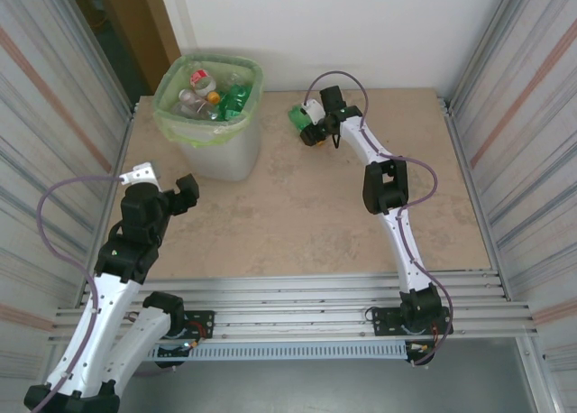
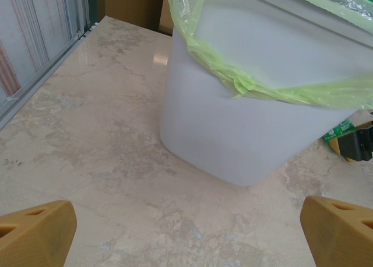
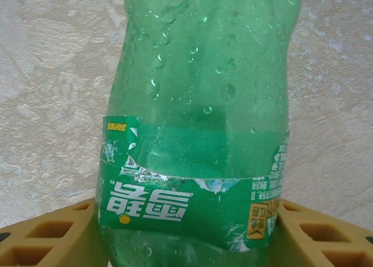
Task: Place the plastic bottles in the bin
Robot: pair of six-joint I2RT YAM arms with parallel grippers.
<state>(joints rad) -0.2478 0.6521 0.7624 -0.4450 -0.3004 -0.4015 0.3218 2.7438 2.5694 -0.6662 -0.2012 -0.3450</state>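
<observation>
A green plastic bottle with a torn green label lies on the table at the back, right of the bin. My right gripper is shut on it, both yellow fingers pressed against its sides. From above, the same bottle sits at the right gripper. The whitish bin holds several crushed plastic bottles inside its light green bag. My left gripper hangs open in front of the bin wall, with nothing between its fingertips.
Corrugated metal walls close in both sides of the beige table. A metal rail runs along the near edge. The bin stands at the back left, close to the left wall.
</observation>
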